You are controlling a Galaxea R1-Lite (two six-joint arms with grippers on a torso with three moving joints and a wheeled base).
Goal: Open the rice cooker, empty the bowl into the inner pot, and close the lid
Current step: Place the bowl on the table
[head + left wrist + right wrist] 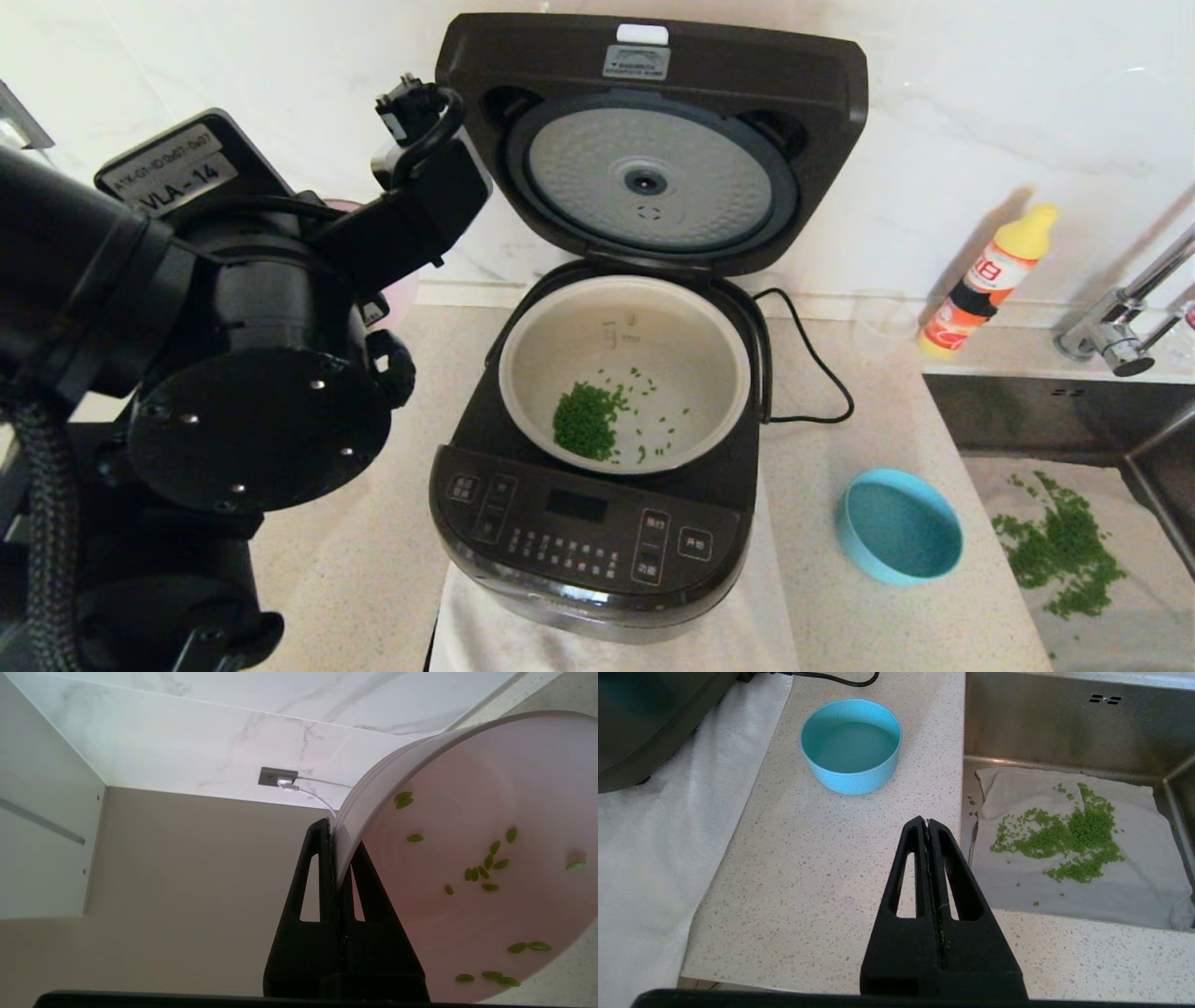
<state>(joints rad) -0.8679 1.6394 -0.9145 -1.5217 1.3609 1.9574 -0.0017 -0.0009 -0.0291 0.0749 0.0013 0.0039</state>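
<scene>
One speckled counter [373, 597], marble wall [980, 93], sink [1027, 411] right.

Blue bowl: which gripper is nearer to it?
Right. The right gripper, shut and empty, hangs just short of the blue bowl; the left gripper holds a pink bowl elsewhere.

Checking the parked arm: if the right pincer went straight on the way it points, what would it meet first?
Probably the speckled counter short of the blue bowl; the right pincer is shut and empty. Depth is unclear.

Open rice cooker [597, 523], green-speckled inner pot [624, 373].
</scene>
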